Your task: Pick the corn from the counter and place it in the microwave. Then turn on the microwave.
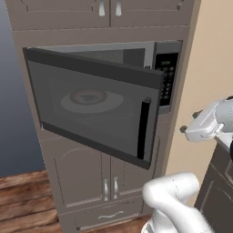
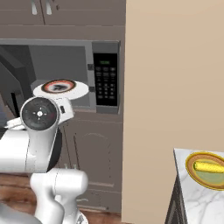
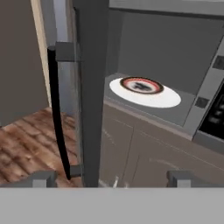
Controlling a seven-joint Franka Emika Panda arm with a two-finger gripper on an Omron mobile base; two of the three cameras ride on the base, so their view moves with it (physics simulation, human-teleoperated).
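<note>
The tool [image 3: 112,177] hangs with its jaws spread wide and empty, facing the microwave [image 3: 175,87] past the edge of its open door [image 3: 89,87]. The door stands swung out, seemingly so the cavity can take the corn; inside, a white plate [image 3: 146,92] carrying a dark-rimmed dish [image 3: 141,85] waits. Farther off, the corn [image 2: 209,167] lies on a yellow-rimmed dish [image 2: 195,175] on the tabletop [image 2: 197,199], untouched. Its long axis runs roughly left to right in the right base view; which end tapers is unclear.

Nothing can be read: the microwave [image 2: 65,74] keypad panel [image 2: 106,79] and its green display [image 2: 105,62] are too blurred.
</note>
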